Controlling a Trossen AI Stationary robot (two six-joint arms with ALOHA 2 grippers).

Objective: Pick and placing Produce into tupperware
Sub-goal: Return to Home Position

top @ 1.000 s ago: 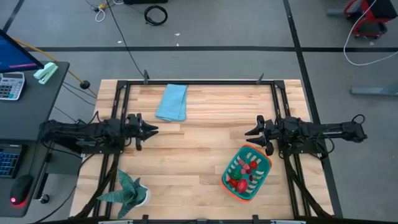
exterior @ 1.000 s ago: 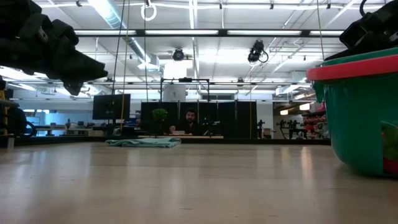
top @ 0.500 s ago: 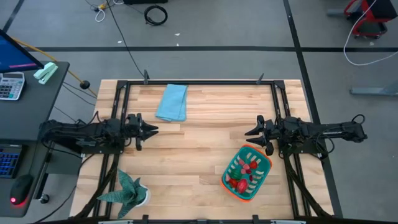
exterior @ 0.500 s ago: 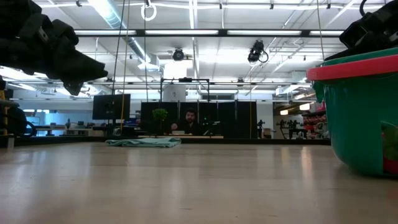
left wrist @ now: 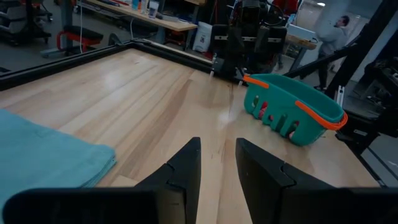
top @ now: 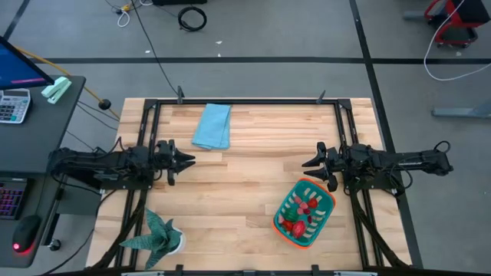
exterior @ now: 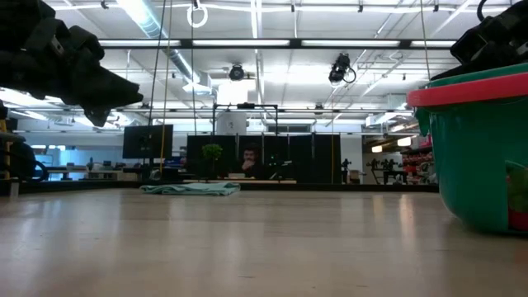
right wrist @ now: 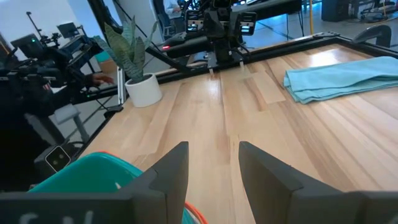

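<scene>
The teal tupperware [top: 304, 214] with the orange rim stands on the table's near right part; it also shows in the left wrist view [left wrist: 292, 112] and large at the right of the low view [exterior: 483, 148]. Several red and pink produce pieces [top: 301, 216] lie inside it, and red shows through its slots [left wrist: 265, 111]. My left gripper [top: 190, 159] [left wrist: 217, 146] hovers open over the table's left middle, pointing right. My right gripper [top: 305, 163] [right wrist: 213, 149] hovers open just beyond the tupperware's far edge, pointing left. Neither touches anything.
A light blue folded cloth [top: 212, 126] lies near the table's far edge, left of centre. A green star-shaped plant in a white pot [top: 157, 234] stands at the near left corner. Bare wood [top: 245, 176] stretches between the two grippers. A black frame [top: 253, 100] borders the table.
</scene>
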